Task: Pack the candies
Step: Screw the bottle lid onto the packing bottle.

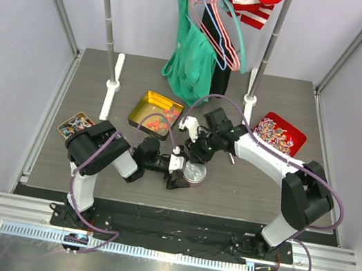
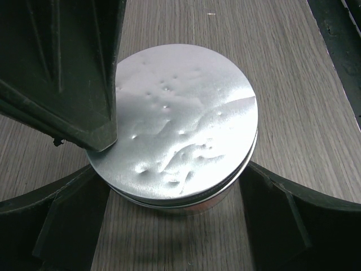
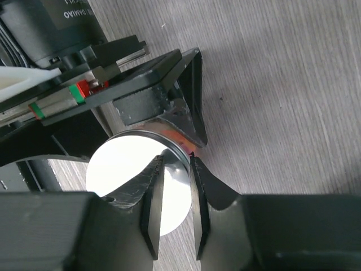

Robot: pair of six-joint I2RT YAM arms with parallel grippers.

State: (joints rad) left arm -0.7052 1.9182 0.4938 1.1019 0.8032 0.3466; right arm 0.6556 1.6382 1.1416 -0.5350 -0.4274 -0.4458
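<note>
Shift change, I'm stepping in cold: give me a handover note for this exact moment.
Left tool: straddles the round tin, fingers against its sides, apparently bracing it.
Right tool: nearly closed, tips at the rim of the lid; grip unclear.
Candies: some lie loose in the gold tin; the round tin's contents are hidden.
Done: lid sits on the round tin.
Left: check the lid is seated, then pack the loose candies.

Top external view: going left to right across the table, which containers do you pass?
Small tin → yellow rectangular tin holding loose candies → round silver tin → red tray.
</note>
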